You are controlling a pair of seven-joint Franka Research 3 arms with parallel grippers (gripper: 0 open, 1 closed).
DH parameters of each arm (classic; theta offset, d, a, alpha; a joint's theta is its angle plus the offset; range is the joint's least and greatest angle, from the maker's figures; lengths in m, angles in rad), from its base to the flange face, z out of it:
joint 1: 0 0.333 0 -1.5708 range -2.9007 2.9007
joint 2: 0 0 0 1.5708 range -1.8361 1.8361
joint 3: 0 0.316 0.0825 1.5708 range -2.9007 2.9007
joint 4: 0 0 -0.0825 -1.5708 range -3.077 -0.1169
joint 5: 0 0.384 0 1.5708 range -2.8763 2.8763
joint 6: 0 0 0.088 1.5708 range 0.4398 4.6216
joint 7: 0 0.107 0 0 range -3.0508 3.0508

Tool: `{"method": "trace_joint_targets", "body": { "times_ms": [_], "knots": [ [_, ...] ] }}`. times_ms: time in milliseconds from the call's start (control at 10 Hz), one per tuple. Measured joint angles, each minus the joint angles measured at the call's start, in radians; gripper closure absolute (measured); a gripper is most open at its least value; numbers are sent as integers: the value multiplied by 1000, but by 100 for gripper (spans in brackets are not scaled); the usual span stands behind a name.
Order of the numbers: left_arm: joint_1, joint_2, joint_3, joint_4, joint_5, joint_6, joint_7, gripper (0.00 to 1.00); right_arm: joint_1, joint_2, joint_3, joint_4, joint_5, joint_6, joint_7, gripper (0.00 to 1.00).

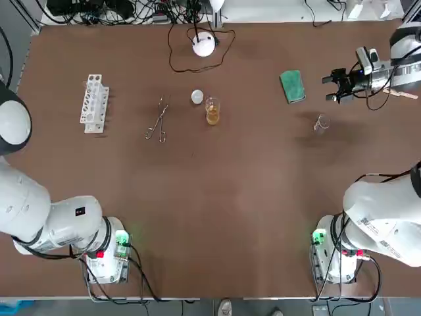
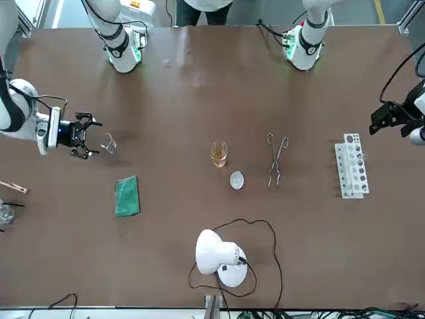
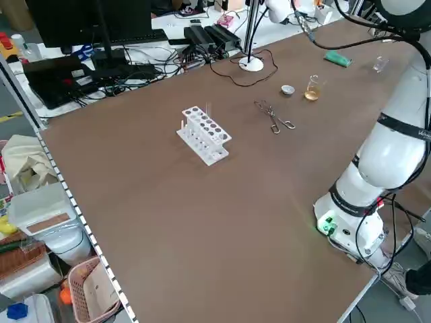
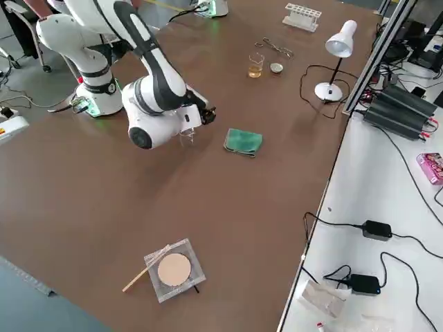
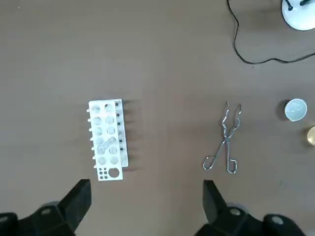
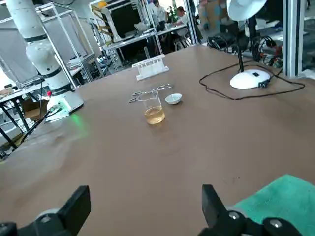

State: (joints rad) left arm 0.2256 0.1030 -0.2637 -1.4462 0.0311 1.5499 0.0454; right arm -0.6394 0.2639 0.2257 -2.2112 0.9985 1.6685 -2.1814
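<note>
My right gripper (image 1: 330, 89) hovers open at the table's far right, with nothing between its fingers. A green sponge (image 1: 292, 86) lies just to its left, and a small empty glass beaker (image 1: 321, 123) stands just in front of it, apart from the fingertips (image 2: 93, 123). My left gripper (image 2: 390, 118) hangs open and empty at the far left, above the table beside a white test tube rack (image 1: 94, 103). In its wrist view the rack (image 5: 107, 140) and metal tongs (image 5: 225, 142) lie below the gripper (image 5: 146, 186).
A beaker of amber liquid (image 1: 212, 111) and a small white dish (image 1: 197, 97) stand mid-table, to the right of the tongs (image 1: 158, 120). A white lamp (image 1: 204, 45) with a looping cable sits at the back. A mesh square with a round pad (image 4: 173, 268) lies off to the right.
</note>
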Motion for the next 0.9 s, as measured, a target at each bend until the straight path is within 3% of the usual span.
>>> {"method": "trace_joint_targets", "body": {
  "times_ms": [900],
  "knots": [
    [9, 0, 0, 0, 0, 0, 0, 0, 206, -230, 2, 2, 34, 138, 521, 0]
  ]
}}
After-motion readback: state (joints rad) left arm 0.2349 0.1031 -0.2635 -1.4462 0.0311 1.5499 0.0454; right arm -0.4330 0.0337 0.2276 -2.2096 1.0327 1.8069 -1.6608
